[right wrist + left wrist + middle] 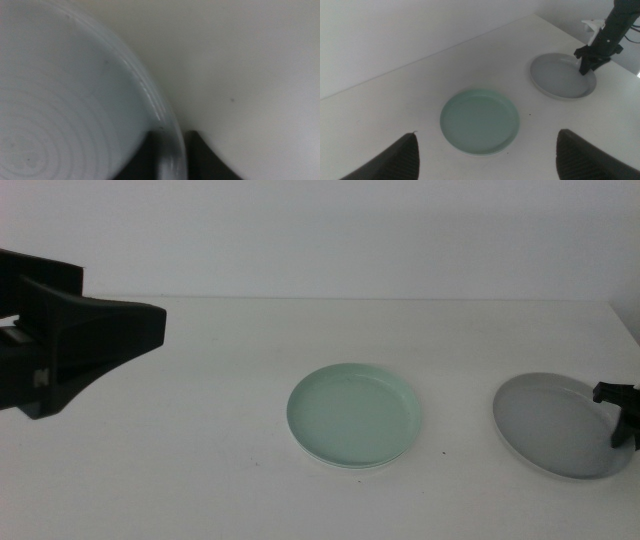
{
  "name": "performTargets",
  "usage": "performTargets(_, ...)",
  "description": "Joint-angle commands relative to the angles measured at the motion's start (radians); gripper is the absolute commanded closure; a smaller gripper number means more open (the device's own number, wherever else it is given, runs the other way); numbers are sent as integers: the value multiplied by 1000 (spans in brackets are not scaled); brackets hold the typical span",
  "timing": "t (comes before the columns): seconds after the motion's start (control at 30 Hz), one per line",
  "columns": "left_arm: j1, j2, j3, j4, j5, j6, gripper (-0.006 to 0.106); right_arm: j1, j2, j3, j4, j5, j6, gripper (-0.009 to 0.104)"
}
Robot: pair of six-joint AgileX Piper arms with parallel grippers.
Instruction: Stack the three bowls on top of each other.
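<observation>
Bowls are being gathered for stacking on a white counter (200, 430), though only two are showing: the mint green bowl (353, 415) is lying at the centre of the middle view, and the grey bowl (560, 425) is lying at lower right, well apart from it. No white bowl is being seen in any view.

The right gripper (622, 418) is being held at the grey bowl's right-hand rim, at the right edge of the frame. In the right wrist view its fingers (200, 155) are being shown astride that rim, one inside and one outside, pinching or about to pinch it; full contact cannot be confirmed. The left gripper (485, 152) is being kept high at the left of the middle view, its fingers spread wide and holding nothing.

A firm, level bite on the rim is judged to be needed before lifting, so that the bowl is not tilted. The grey bowl is sitting near the frame's right edge, so the lift is best carried inward. Open counter is lying between the two bowls for the move.
</observation>
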Motion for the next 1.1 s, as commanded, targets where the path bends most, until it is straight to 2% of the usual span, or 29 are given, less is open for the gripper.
performTargets(0.0, 2, -2, 5, -10, -13, -7, 7, -8, 14, -1, -20, -11, -12, 97)
performTargets(0.1, 2, -2, 5, -10, -13, -7, 7, -8, -35, -2, -26, -8, 14, 96)
performTargets(0.2, 2, -2, 5, -10, -13, -7, 7, 32, -107, -46, 14, 40, 54, 96)
performTargets(0.4, 2, -2, 5, -10, -13, -7, 7, 274, -113, -303, 24, 130, 95, 96)
performTargets(0.67, 2, -2, 5, -10, -13, -7, 7, 512, -29, -418, 109, 167, 93, 96)
performTargets(0.9, 2, -2, 5, -10, -13, -7, 7, 590, 37, -416, 117, 161, 98, 96)
performTargets(1.07, 2, -2, 5, -10, -13, -7, 7, 599, 74, -416, 157, 161, 95, 96)
